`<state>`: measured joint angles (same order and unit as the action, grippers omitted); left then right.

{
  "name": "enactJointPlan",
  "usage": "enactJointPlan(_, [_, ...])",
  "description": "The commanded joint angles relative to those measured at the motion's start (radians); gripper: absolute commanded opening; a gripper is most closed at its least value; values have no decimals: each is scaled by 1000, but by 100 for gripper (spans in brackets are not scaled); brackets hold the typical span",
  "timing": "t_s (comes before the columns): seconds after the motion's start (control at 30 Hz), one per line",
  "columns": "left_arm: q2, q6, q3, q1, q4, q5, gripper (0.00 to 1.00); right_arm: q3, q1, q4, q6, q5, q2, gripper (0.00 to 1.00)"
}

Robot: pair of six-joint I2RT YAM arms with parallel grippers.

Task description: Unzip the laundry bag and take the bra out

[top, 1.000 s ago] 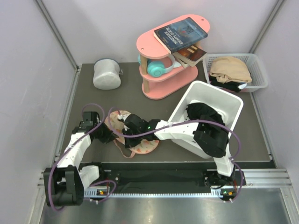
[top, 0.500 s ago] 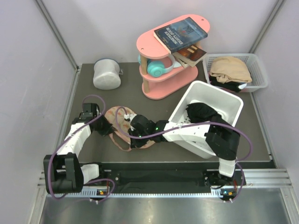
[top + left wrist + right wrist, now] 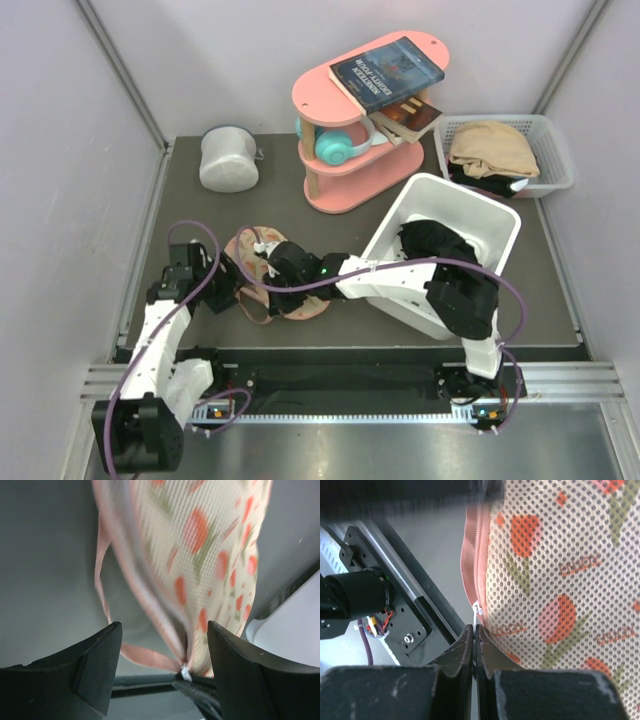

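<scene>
Ahead of the right end effector [image 3: 475,628], pinching its white zipper pull [image 3: 477,611], the beige-pink printed mesh laundry bag [image 3: 560,580] is lying seemingly zipped, bra unseen; the left end effector [image 3: 164,630] is gaping wide

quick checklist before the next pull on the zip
1. Right gripper shut on zip pull: ok.
2. Left gripper holding bag: not ok, jaws open around its edge.
3. Zip opened: not ok, the stretch in the right wrist view looks closed.
4. Bra in sight: cannot tell.
5. Bag apart from bin: ok.
</scene>
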<state>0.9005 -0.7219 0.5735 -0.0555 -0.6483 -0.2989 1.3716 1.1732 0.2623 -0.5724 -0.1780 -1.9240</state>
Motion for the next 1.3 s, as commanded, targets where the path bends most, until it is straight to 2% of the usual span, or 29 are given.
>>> enactJointPlan(0.0, [-99, -56, -64, -4, -51, -28, 73, 87, 0, -11, 20, -26, -33, 0])
enactJointPlan(0.23, [-69, -90, -67, -1, 4, -48, 72, 139, 19, 8, 34, -35, -72, 0])
enactJointPlan(0.33, [-48, -109, -98, -1, 59, -62, 60, 141, 23, 11, 36, -31, -70, 0])
enactJointPlan(0.37, [-38, -114, -106, -1, 70, -75, 49, 139, 23, 14, 36, -31, -70, 0])
enactJointPlan(0.43, [-31, -131, -126, 2, 105, -85, 38, 138, 23, 12, 35, -26, -66, 0])
enactJointPlan(0.47, [-26, -134, -130, 3, 113, -85, 26, 135, 23, 11, 34, -26, -64, 0])
enactJointPlan(0.5, [-23, -137, -135, 3, 121, -86, 19, 135, 23, 12, 32, -25, -63, 0])
enactJointPlan(0.6, [-6, -134, -132, 5, 141, -85, 0, 130, 23, 11, 28, -25, -61, 0])
enactJointPlan(1.27, [182, -28, -17, 0, 154, 9, 0, -89, 20, 5, 0, 67, 109, 0])
